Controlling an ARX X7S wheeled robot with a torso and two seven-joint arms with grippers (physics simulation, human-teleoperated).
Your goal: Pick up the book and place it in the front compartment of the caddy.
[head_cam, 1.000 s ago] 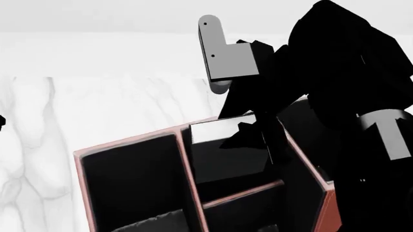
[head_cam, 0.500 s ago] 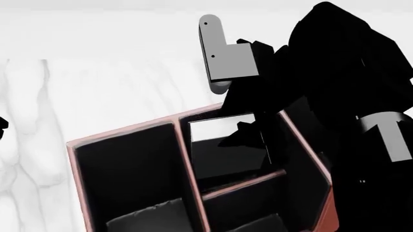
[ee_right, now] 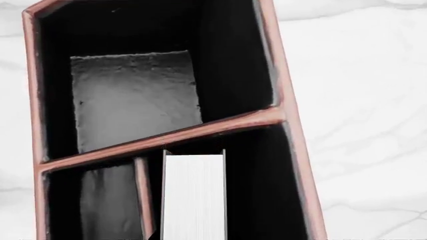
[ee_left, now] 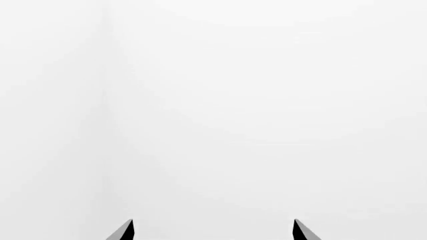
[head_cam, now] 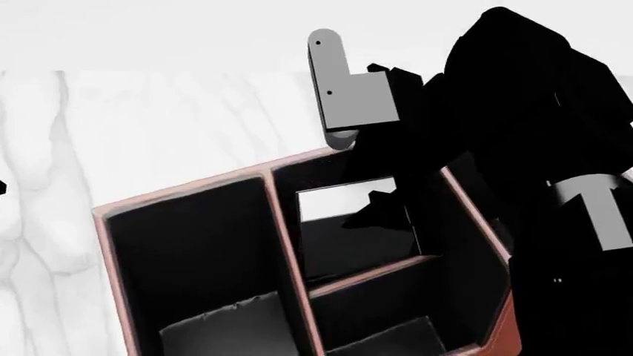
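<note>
From the head, the black right arm covers much of the reddish-brown leather-look caddy (head_cam: 114, 222) and hides the right gripper's (head_cam: 381, 211) fingertips, so its grip cannot be told; the thin black book (head_cam: 346, 194) stands upright in the black-lined front compartment (head_cam: 351, 248), above the low cross divider; the right wrist view shows the book's white page edges (ee_right: 194, 195), cut off at the frame edge; the left wrist view shows only the left gripper's (ee_left: 212, 231) parted dark tips against blank white
</note>
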